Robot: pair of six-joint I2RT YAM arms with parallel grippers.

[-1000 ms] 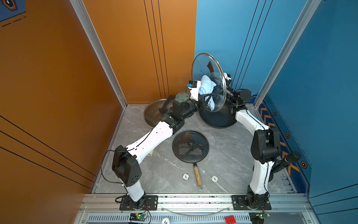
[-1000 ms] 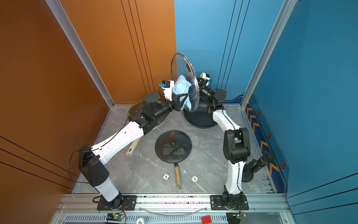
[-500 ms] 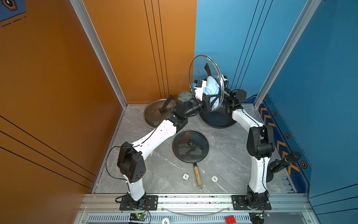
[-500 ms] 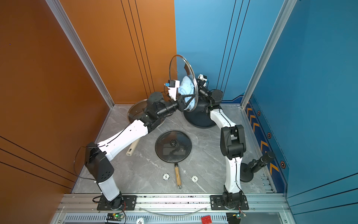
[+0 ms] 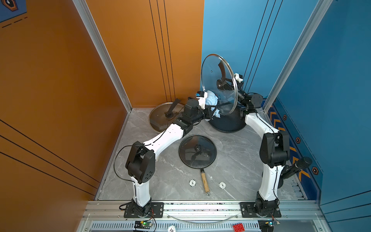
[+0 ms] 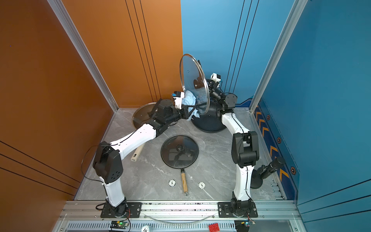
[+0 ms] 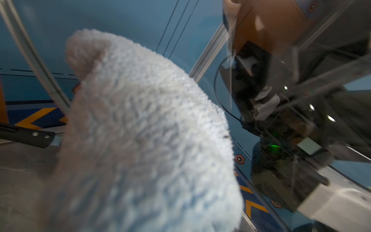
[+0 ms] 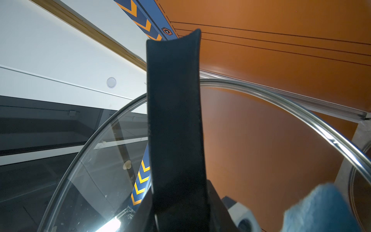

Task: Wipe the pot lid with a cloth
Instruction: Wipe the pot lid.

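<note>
The right tool grips the glass lid by its black handle, holding it on edge above the table so its underside faces the left tool — clenched on the bunched cloth, set against the lower glass. The table is grey and marbled — an orange wall and a blue wall stand close behind.

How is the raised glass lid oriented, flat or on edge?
On edge, near vertical: in both top views the glass lid shows as a tall narrow ellipse.
</note>
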